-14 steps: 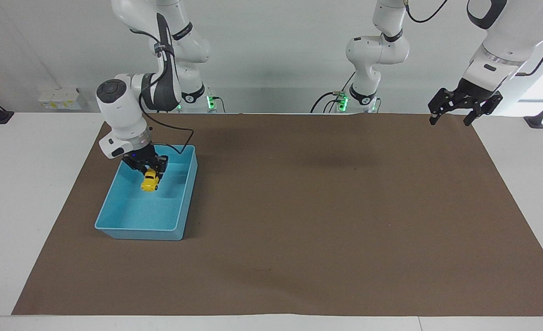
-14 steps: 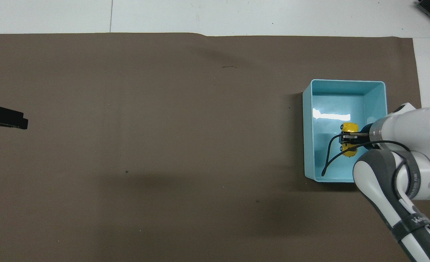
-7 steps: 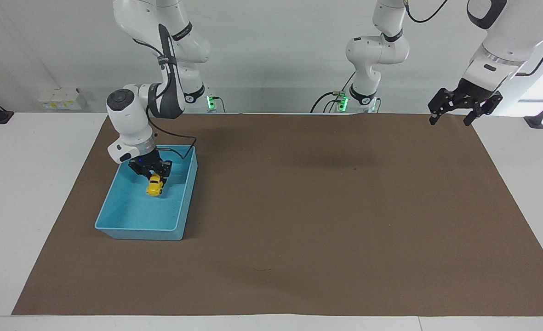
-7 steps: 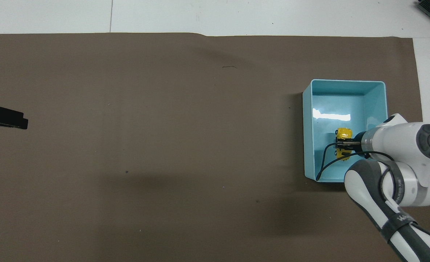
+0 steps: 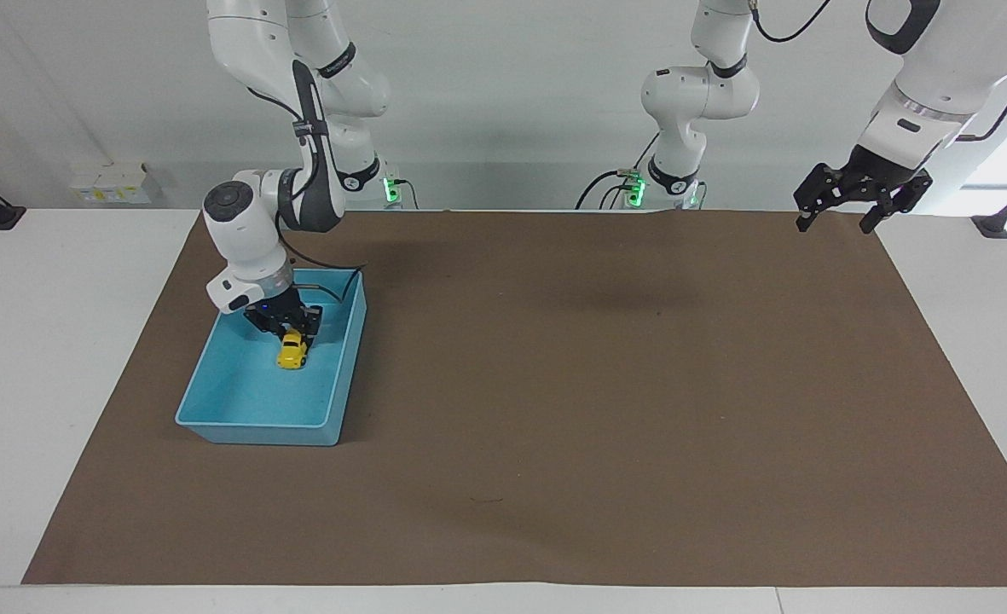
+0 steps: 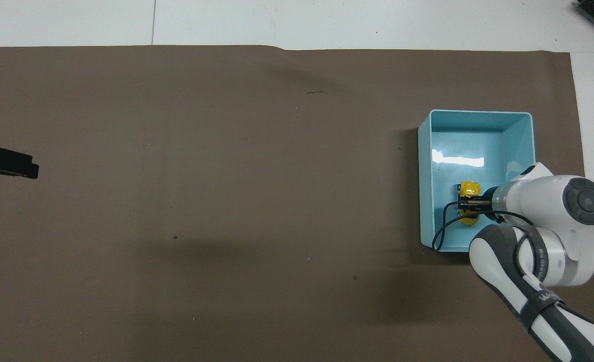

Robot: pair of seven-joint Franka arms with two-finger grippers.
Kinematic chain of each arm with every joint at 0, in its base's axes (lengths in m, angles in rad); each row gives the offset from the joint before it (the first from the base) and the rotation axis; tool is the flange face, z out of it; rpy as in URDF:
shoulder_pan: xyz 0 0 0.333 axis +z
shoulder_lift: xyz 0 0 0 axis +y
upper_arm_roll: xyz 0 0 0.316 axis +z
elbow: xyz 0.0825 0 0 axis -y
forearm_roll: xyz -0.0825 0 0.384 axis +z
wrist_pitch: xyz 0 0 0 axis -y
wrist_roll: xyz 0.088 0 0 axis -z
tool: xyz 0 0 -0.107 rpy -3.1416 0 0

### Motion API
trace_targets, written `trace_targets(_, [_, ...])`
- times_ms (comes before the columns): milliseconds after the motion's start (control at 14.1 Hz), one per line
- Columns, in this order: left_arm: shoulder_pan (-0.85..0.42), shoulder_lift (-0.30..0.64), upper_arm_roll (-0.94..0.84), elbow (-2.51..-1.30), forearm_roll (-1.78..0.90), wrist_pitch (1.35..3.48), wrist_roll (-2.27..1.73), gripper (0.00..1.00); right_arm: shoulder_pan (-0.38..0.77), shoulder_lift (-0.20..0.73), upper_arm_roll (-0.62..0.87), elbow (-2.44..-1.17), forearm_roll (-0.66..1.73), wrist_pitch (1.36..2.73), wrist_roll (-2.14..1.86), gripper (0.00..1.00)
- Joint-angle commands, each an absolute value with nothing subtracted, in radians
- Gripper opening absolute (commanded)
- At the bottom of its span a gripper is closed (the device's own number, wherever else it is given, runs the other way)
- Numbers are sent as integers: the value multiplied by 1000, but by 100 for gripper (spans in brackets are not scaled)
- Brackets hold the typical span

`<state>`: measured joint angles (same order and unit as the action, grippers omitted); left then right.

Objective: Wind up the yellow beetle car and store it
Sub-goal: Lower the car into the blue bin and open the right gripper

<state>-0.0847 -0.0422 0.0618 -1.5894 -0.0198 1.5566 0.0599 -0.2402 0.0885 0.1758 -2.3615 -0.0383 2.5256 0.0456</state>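
Right hand (image 5: pixel 292 334) clenched on yellow beetle car (image 5: pixel 293 351) low inside blue bin (image 5: pixel 247 422), clear of its walls

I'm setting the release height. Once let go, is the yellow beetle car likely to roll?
Probably: the yellow beetle car has small wheels, and the blue bin floor looks glossy. Its walls should stop any roll. It looks rigid and light, held by the right gripper.

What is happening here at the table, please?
The right gripper is shut on the yellow beetle car and holds it low inside the blue bin, at the right arm's end of the table. Whether the car touches the bin's floor cannot be told. The left gripper waits, open, over the brown mat's corner.
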Motion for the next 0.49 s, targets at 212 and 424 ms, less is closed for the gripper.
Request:
trace_targets(212, [-71, -58, 54, -1597, -12, 1545, 63, 100, -249, 92, 186, -2347, -49, 2531, 26, 100])
trace_targets(424, [-71, -58, 54, -1597, -12, 1545, 63, 100, -245, 84, 187, -2275, -49, 2421, 26, 100])
